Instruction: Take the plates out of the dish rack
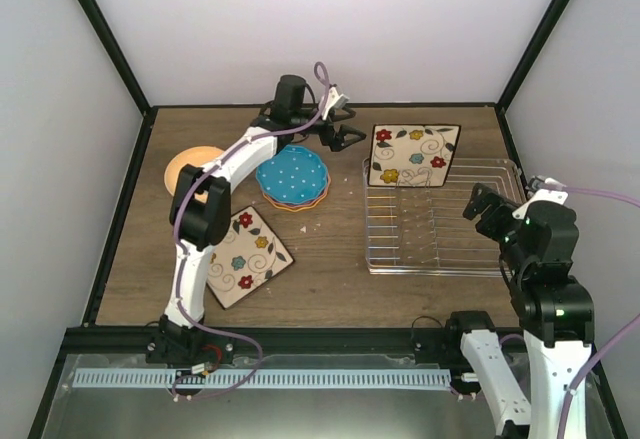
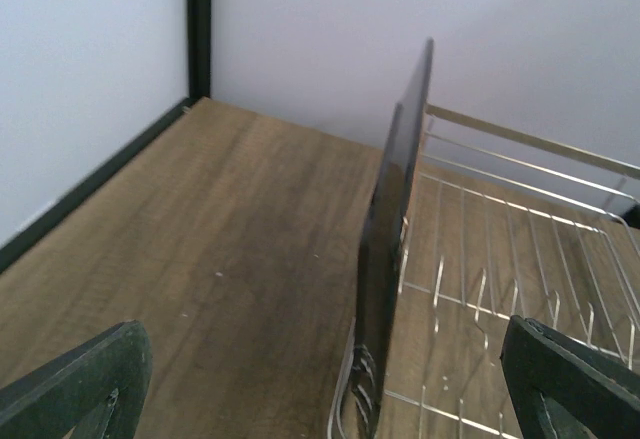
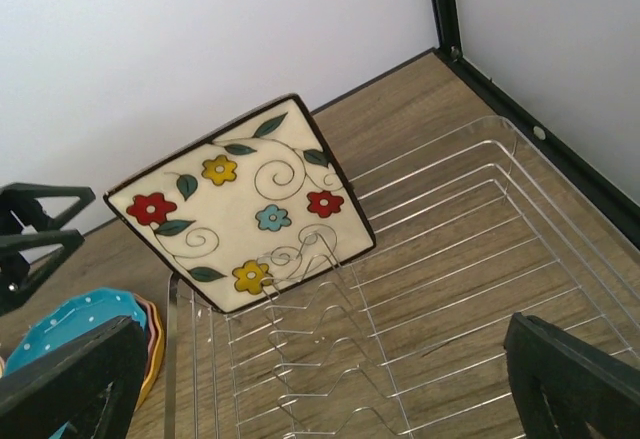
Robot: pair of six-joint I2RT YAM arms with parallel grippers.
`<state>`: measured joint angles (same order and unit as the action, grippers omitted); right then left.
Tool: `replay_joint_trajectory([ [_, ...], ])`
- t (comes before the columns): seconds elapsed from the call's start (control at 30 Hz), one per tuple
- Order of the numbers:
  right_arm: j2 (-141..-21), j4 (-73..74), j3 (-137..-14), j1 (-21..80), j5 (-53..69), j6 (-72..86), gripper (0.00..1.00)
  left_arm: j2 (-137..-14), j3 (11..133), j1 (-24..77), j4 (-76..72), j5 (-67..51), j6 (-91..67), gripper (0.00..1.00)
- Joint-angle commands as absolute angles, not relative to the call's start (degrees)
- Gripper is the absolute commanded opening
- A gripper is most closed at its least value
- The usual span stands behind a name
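One square cream flower-patterned plate (image 1: pixel 413 155) stands upright at the far end of the silver wire dish rack (image 1: pixel 440 249). My left gripper (image 1: pixel 340 124) hovers open just left of that plate, with nothing between its fingers. In the left wrist view the plate (image 2: pixel 385 249) shows edge-on between the spread fingers (image 2: pixel 80 384), at the rack's (image 2: pixel 520 239) end. My right gripper (image 1: pixel 487 209) is open above the rack's right side, facing the plate (image 3: pixel 240 204) across the bare tines (image 3: pixel 330 339). A teal white-dotted plate (image 1: pixel 292 173) tops a stack of round plates on the table.
An orange round plate (image 1: pixel 192 169) lies at the far left. A second square flower plate (image 1: pixel 245 256) lies flat near the left arm. The back wall stands close behind the rack, and a black frame post (image 3: pixel 445 4) rises at the far right corner.
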<state>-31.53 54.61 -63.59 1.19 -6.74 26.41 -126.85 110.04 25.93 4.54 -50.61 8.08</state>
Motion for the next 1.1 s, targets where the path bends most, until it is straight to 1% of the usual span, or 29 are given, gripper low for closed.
replay_joint_trajectory([
  [0.0, -30.7, 58.3, -67.4, 0.9, -9.2, 26.0, 1.00, -127.1, 111.0, 26.3, 0.8, -56.5, 11.8, 0.97],
  [0.27, -31.0, 61.2, -69.2, 0.9, -10.2, 26.8, 1.00, -131.8, 115.9, 28.6, 0.8, -58.0, 11.6, 0.98],
  [0.53, -31.6, 63.3, -70.6, 0.9, -10.6, 27.1, 1.00, -137.1, 121.0, 30.5, 0.8, -56.6, 11.2, 0.98],
  [0.63, -31.5, 64.5, -70.9, 0.9, -10.7, 27.5, 1.00, -138.9, 123.0, 31.2, -0.1, -56.6, 9.8, 0.95],
  [0.7, -31.3, 65.3, -71.1, 0.9, -11.0, 27.7, 1.00, -139.6, 123.3, 31.8, -1.1, -56.5, 8.9, 0.89],
  [0.77, -31.0, 65.9, -71.1, 0.9, -11.3, 27.8, 1.00, -140.0, 123.3, 32.7, -2.1, -56.0, 8.0, 0.78],
  [0.8, -30.8, 66.3, -71.1, 0.9, -11.5, 27.9, 1.00, -140.2, 123.3, 33.0, -2.7, -55.7, 7.4, 0.72],
  [0.83, -30.7, 66.6, -71.1, 0.9, -11.6, 27.9, 1.00, -140.3, 123.2, 33.3, -3.3, -55.3, 6.7, 0.62],
  [0.93, -30.3, 67.1, -70.9, 0.9, -11.8, 28.0, 1.00, -140.5, 123.1, 33.7, -5.8, -54.4, 4.2, 0.42],
  [1.07, -30.1, 66.9, -70.3, 0.8, -12.2, 27.6, 1.00, -140.2, 123.2, 33.8, -9.2, -53.1, 1.1, 0.18],
])
